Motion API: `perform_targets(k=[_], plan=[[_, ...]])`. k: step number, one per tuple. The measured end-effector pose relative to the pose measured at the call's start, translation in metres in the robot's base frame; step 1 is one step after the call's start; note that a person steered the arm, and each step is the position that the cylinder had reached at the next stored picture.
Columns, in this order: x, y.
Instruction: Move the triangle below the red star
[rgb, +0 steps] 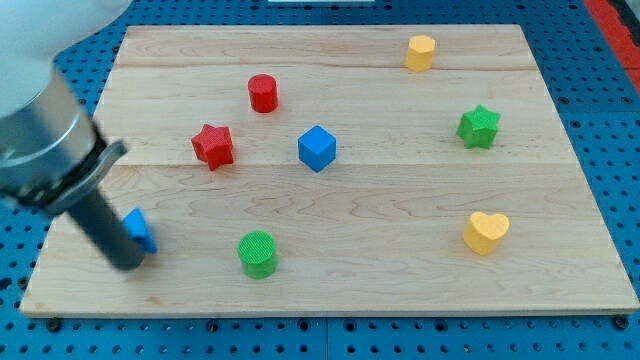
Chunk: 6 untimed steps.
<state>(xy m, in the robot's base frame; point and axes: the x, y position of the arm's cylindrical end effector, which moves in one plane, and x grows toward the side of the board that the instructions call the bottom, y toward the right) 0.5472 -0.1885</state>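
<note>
My tip (129, 262) touches the blue triangle (139, 230), partly hiding its left side, below and to the view's left of the red star (213, 145) on the tabletop (400, 250); no claw shows, only the rod; the green cylinder (258, 253) lies below the star, the blue cube (317, 148) to its right.

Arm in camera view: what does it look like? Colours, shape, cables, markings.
White rounded housing at the view's top left, then a grey metallic cylindrical collar with a dark clamp, then a straight dark rod ending at my tip. No cables or markings visible; the image there is motion-blurred.
</note>
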Motion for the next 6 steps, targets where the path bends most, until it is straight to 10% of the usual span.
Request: perform_targets(k=[2,4,6], plan=[[-0.032,-0.074],[-0.053,0.028],[0.05,0.065]])
